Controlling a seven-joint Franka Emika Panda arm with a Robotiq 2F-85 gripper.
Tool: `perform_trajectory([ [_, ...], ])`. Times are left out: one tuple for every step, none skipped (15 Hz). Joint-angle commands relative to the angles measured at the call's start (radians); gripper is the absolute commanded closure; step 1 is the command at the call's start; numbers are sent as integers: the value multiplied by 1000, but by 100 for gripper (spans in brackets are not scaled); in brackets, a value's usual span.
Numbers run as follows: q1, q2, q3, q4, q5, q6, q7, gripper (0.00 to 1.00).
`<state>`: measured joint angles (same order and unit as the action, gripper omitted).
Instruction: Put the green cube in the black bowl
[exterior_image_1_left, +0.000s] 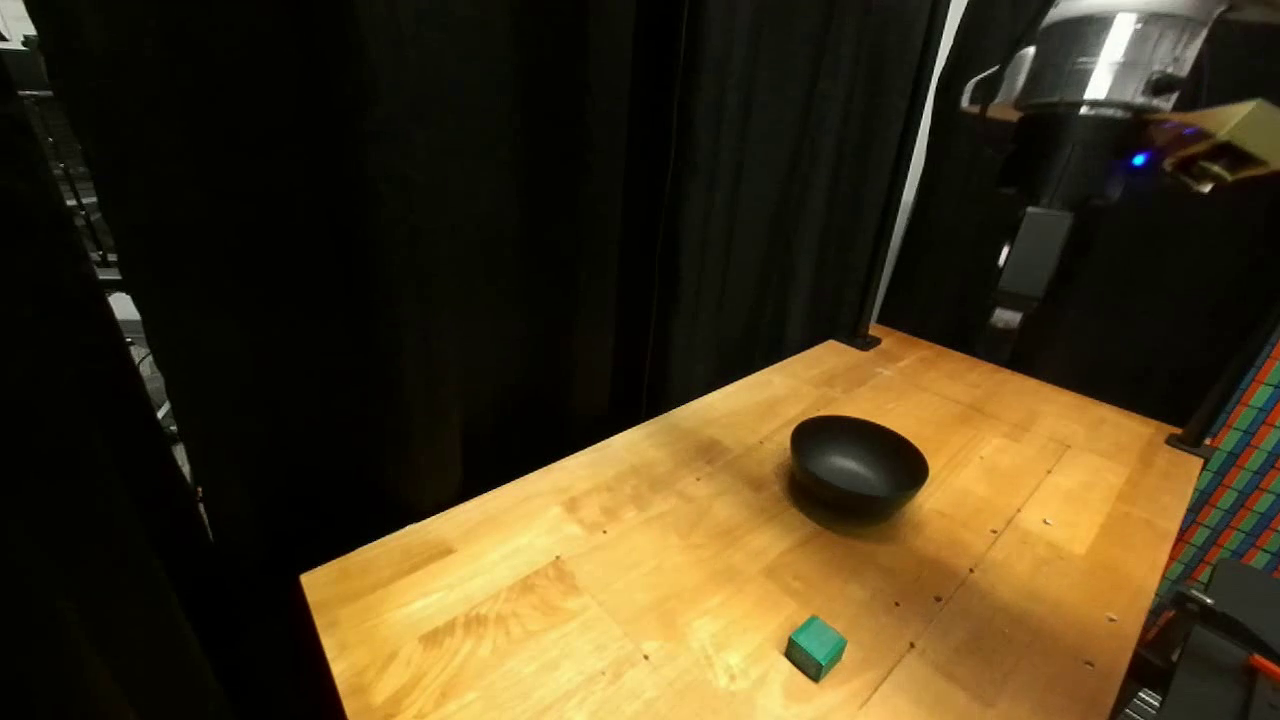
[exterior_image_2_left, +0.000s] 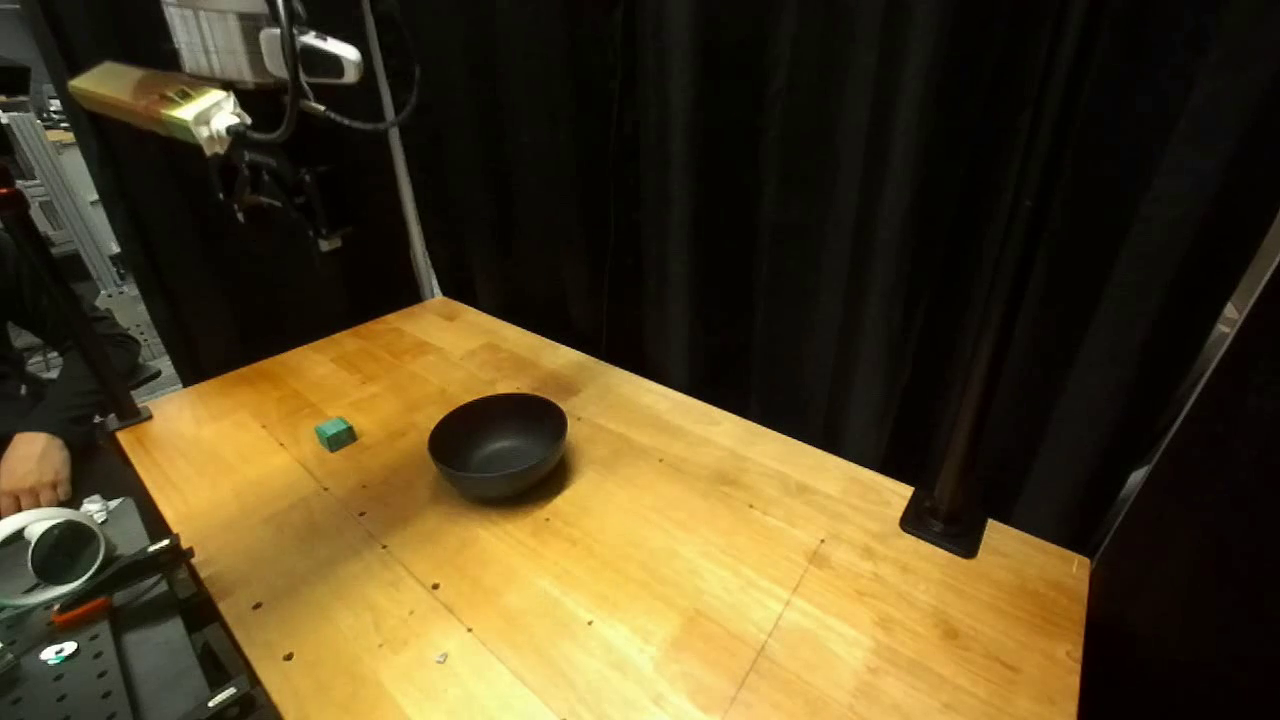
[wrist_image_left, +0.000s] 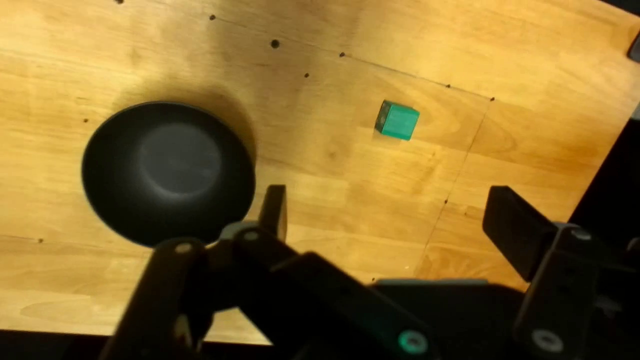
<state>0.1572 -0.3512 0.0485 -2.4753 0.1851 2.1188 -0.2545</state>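
Since the green cube (wrist_image_left: 401, 121) lies outside the black bowl (wrist_image_left: 179, 162), the jaws hang spread and empty, presumably for grasping the cube.

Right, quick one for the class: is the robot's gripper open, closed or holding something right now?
Gripper: open, jaws wide apart, holding nothing; the green cube lies on the table.
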Motion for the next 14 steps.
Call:
perform_trajectory([
  [51, 161, 55, 12, 33, 112, 12, 0],
  [56, 205, 69, 11, 29, 150, 14, 0],
  [62, 261, 85, 12, 29, 192, 21, 0],
  [63, 305, 97, 14, 19, 227, 28, 0],
  [68, 353, 107, 17, 36, 266, 18, 0],
  [71, 393, 113, 24, 74, 283, -22, 0],
  [69, 432, 125, 26, 83, 320, -20, 0],
  [66, 468, 137, 27, 89, 356, -16, 0],
  [62, 502, 149, 28, 91, 393, -8, 0],
  [58, 528, 158, 29, 91, 421, -4, 0],
  [59, 556, 167, 30, 76, 458, 15, 0],
  [57, 582, 176, 32, 73, 486, 15, 0],
  [54, 604, 183, 38, 68, 505, 17, 0],
  [50, 628, 194, 43, 76, 527, 16, 0],
])
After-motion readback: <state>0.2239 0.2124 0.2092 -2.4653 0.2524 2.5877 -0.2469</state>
